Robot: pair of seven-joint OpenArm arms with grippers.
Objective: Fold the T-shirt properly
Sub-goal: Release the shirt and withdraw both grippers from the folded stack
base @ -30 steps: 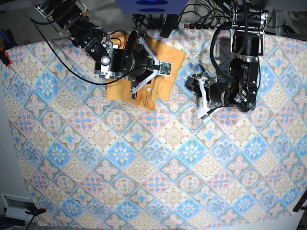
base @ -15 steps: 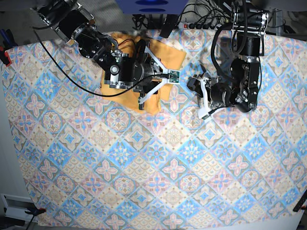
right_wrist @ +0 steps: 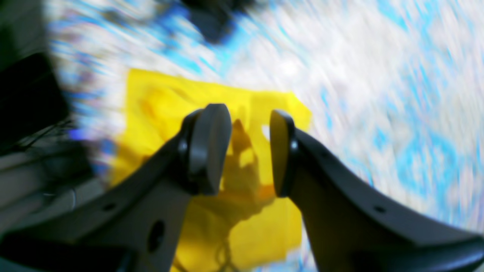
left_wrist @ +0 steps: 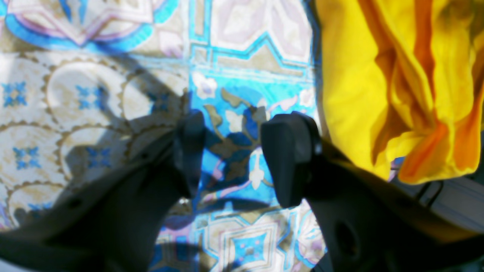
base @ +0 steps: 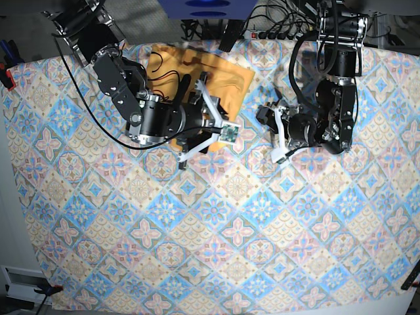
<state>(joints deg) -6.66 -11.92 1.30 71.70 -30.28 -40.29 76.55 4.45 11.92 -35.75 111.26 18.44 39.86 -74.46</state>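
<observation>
The yellow-orange T-shirt (base: 226, 75) lies bunched in a rough folded block at the back middle of the table, its near part hidden under my right arm. My right gripper (base: 200, 125) hovers over the shirt's front edge. In the blurred right wrist view the right gripper (right_wrist: 249, 151) is open, nothing between its pads, and the T-shirt (right_wrist: 151, 94) lies below it. My left gripper (base: 268, 121) stays to the right of the shirt. The left wrist view shows the left gripper (left_wrist: 230, 155) open over bare cloth, the T-shirt (left_wrist: 355, 94) just beside its right finger.
A blue-and-pink diamond-patterned tablecloth (base: 230, 230) covers the whole table. Cables and a power strip (base: 275, 29) lie at the front left corner, and a blue object is at the back edge. A red clamp (base: 6, 79) grips the left edge.
My right arm has swung toward the front, uncovering the back of the shirt, and its jaws have spread apart. The left arm has stayed still.
</observation>
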